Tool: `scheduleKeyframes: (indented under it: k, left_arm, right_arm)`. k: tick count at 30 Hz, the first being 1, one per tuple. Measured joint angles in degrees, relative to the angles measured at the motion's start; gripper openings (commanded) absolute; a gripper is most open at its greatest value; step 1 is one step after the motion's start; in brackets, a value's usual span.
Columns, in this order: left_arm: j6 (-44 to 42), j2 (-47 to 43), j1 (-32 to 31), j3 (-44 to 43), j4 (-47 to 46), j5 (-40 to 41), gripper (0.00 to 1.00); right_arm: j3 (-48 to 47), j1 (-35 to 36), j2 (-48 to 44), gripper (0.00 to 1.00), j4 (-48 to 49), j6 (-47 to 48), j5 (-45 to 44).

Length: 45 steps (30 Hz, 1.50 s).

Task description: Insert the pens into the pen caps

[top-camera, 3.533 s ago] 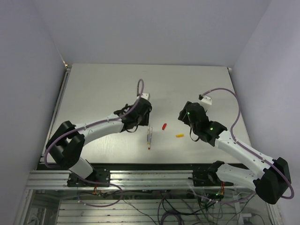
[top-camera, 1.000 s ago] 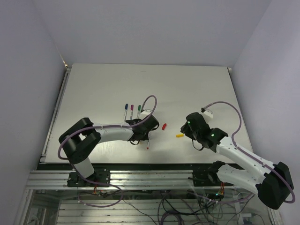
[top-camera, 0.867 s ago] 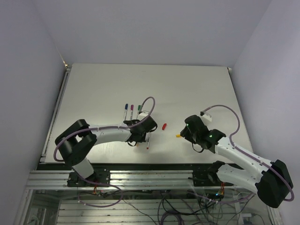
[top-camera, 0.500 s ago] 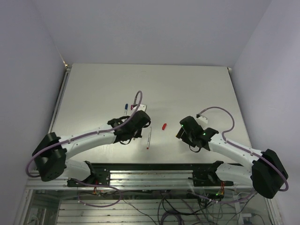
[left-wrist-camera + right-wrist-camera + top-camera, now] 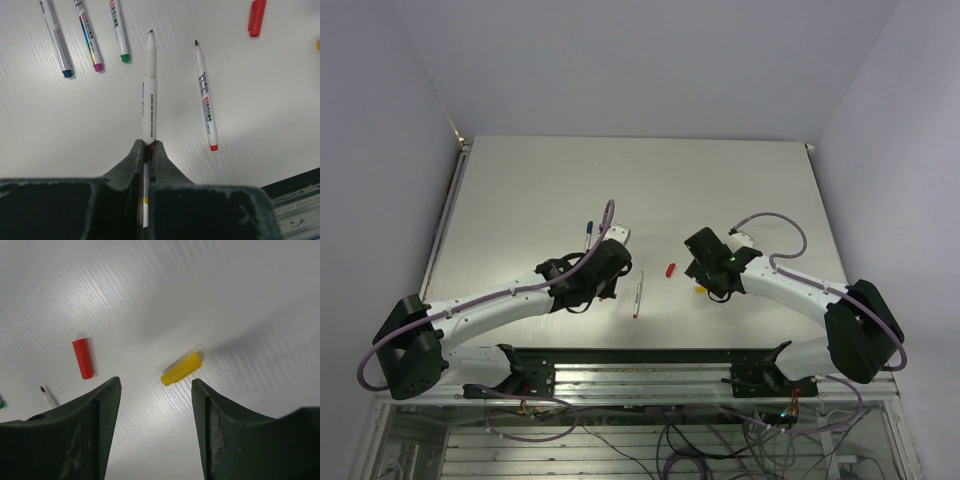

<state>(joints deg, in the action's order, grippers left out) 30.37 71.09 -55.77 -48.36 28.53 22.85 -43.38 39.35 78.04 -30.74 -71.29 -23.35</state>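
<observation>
My left gripper point(image 5: 148, 145) is shut on a pale pen point(image 5: 149, 95) whose bare tip points away from me; it is held above the table. A second pen point(image 5: 206, 107) with a red end lies just to its right and also shows in the top view point(image 5: 638, 296). Three more pens, with blue point(image 5: 56, 37), magenta point(image 5: 88, 37) and green point(image 5: 119, 30) ends, lie at the upper left. My right gripper point(image 5: 156, 385) is open, just above and short of the yellow cap point(image 5: 181, 368). The red cap point(image 5: 83, 358) lies to its left. In the top view, the left gripper point(image 5: 608, 272) and right gripper point(image 5: 708, 276) flank the red cap point(image 5: 670, 268).
The grey table point(image 5: 540, 190) has raised rails along its left side and its near edge. The far ends of the three pens at the upper left run out of the left wrist view. Other loose caps are not in view.
My left gripper has taken one of the two side-by-side pens and drawn it back to the left. My right gripper has moved left and back over the yellow cap.
</observation>
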Motion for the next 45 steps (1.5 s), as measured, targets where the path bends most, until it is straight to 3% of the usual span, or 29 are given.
scheduleKeyframes:
  k: [7,37,42,45]
  left_arm:
    - [-2.0,0.0,0.0,0.4,-0.7,-1.2,0.07]
    - [-4.5,0.2,0.0,2.9,-1.7,-3.0,0.07]
    - [-4.7,0.3,0.0,3.1,-1.8,-3.1,0.07]
    - [-4.8,0.9,0.0,3.1,-1.9,-3.1,0.07]
  right_arm:
    - [-1.7,0.1,2.4,0.58,-4.9,-3.9,-1.0]
    - [-1.7,0.3,8.6,0.51,-4.5,-13.9,-0.2]
    - [-1.9,0.0,8.8,0.48,-4.9,-15.4,-0.4]
    - [-1.7,-0.2,8.6,0.40,-4.9,-16.3,-0.4]
